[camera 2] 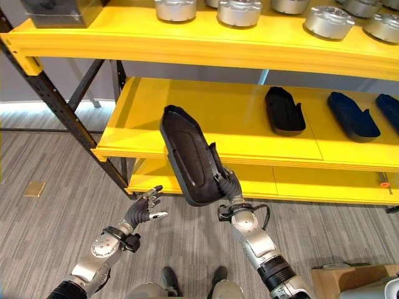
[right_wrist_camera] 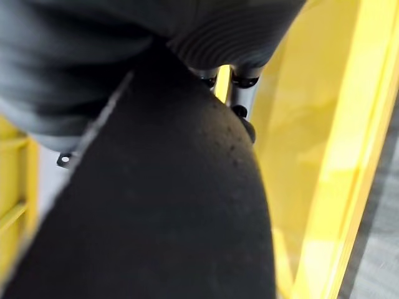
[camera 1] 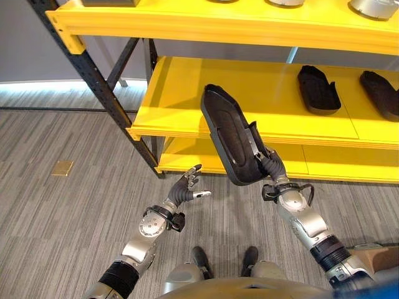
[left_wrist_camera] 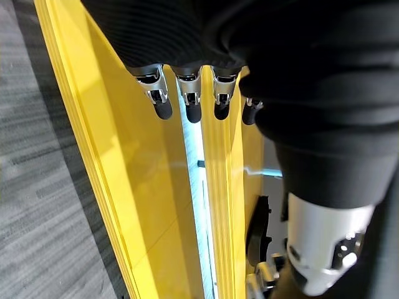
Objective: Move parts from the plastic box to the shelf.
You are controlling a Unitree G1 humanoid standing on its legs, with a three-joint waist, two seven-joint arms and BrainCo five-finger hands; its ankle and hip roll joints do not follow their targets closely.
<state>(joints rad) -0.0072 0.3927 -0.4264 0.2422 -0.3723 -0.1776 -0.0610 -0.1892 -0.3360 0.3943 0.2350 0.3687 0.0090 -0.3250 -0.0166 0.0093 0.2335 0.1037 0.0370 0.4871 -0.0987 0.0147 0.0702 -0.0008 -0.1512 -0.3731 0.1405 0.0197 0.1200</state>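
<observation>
Gripping a long black part [camera 1: 227,134] by its lower end, the right hand [camera 1: 269,167] had its fingers curled round it and held it tilted up in the air in front of the middle shelf [camera 1: 181,99], not yet over the yellow board. The left hand [camera 1: 186,188] hung lower and to the left, fingers loosely spread and holding nothing. Three similar dark parts [camera 1: 318,89] already lay flat further right on that shelf, with round metal pieces [camera 2: 239,12] on the level above. To do this step well, I judged the part would need to be tipped down flat and carried clear over the front lip, landing in the bare stretch left of the three parts, because a one-ended grip on something that long leaves the far tip free to swing and catch the upper shelf [camera 1: 206,28]
</observation>
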